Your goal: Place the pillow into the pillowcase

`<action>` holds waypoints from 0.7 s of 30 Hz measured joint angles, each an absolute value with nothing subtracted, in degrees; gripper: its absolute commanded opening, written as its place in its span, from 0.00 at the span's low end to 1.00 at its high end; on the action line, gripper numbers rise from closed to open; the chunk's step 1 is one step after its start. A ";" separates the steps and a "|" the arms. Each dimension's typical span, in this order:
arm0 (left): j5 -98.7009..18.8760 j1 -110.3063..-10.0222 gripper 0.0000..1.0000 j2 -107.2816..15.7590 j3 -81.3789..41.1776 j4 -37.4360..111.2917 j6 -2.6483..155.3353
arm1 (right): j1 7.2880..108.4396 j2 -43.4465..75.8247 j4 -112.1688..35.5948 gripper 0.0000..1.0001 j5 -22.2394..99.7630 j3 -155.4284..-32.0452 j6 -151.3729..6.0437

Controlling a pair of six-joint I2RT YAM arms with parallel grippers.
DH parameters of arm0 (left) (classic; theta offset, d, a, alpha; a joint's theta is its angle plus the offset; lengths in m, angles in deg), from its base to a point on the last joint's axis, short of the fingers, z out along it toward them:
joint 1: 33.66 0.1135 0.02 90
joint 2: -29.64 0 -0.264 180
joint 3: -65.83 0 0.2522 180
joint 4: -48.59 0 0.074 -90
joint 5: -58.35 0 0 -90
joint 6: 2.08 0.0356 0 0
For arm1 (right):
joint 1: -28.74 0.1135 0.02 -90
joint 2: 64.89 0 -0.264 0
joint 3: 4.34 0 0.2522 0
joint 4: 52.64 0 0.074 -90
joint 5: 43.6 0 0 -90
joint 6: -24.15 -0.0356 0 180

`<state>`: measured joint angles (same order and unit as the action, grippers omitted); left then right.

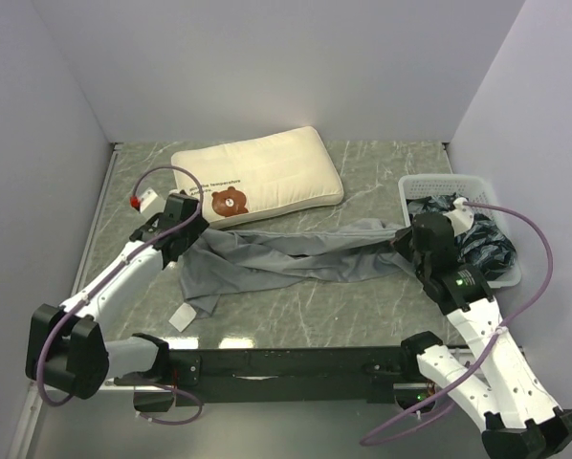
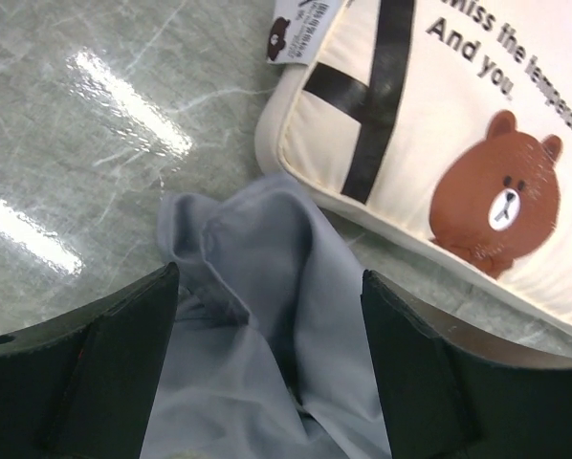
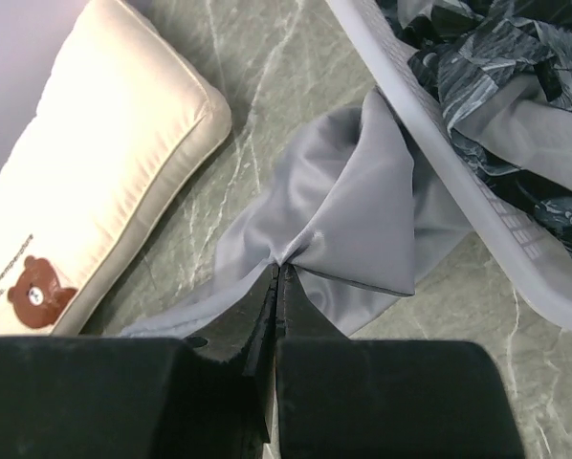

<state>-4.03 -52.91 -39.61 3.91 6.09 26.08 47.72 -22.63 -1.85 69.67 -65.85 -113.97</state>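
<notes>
Your right gripper (image 3: 278,274) is clenched on the pillowcase (image 1: 286,256) end beside the basket (image 3: 482,215). Left gripper (image 2: 269,282) straddles the other end, jaws released. Pillow (image 1: 267,177) lies just behind.

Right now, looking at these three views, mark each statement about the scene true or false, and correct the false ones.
1. The pillow is already inside the pillowcase. False: it lies uncovered on the table, outside the pillowcase.
2. The jaws of the right arm are shut on the pillowcase. True.
3. The jaws of the left arm are shut. False: they stand open, with grey fabric between them.
4. The basket holds dark patterned cloth. True.
</notes>
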 measured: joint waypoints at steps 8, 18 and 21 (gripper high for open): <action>-3.47 -50.02 0.77 -45.40 -2.83 4.15 26.32 | 47.44 -22.76 -0.43 0.00 67.68 -68.01 -112.07; -6.13 -48.80 0.67 -50.97 -12.18 1.15 23.48 | 47.30 -22.61 -0.29 0.00 66.22 -68.03 -111.15; -8.06 -48.80 0.65 -51.85 -10.13 1.37 21.20 | 47.24 -22.46 -0.32 0.00 66.04 -68.03 -111.08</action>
